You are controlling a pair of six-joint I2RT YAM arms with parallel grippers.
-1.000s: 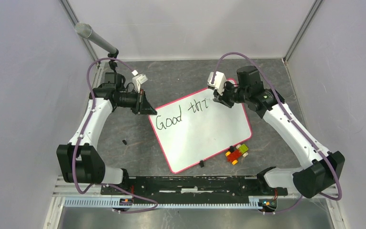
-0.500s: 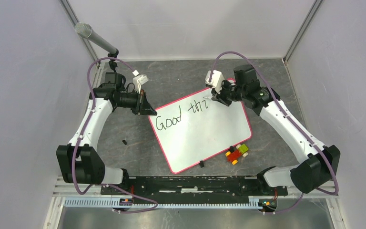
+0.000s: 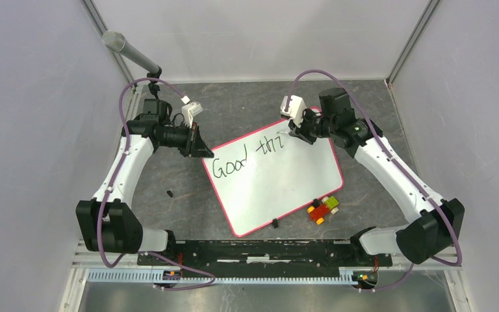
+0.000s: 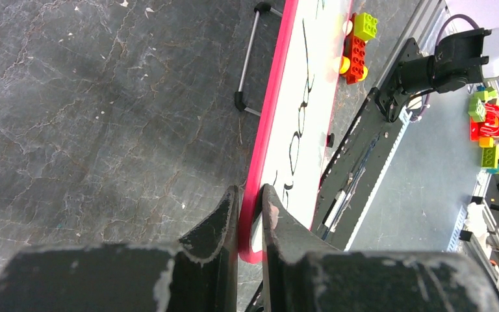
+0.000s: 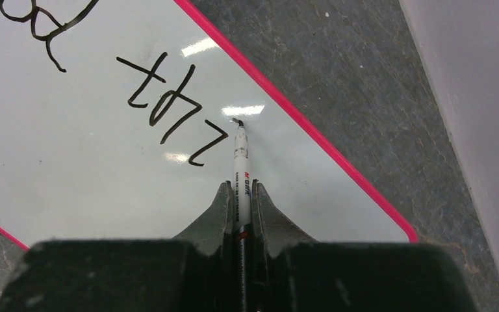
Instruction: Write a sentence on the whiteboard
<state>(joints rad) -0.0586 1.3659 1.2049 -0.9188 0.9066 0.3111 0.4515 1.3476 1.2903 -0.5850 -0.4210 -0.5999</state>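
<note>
Surface: dark grey marbled tabletop (image 3: pixel 247 104); two robot arms, one board, one pen.
Left gripper (image 4: pixel 250 195): clamped on the left corner rim of the white, red-rimmed whiteboard (image 3: pixel 279 188), which stands tilted mid-table.
Writing: the black cursive sentence (image 3: pixel 247 156) reads "Good thi".
Right gripper (image 5: pixel 239 192): pinching a slim white marker pen (image 5: pixel 241 162), tip on the board.
Bricks: one cluster of coloured toy bricks (image 3: pixel 323 208) beside the board's near-right edge.
</note>
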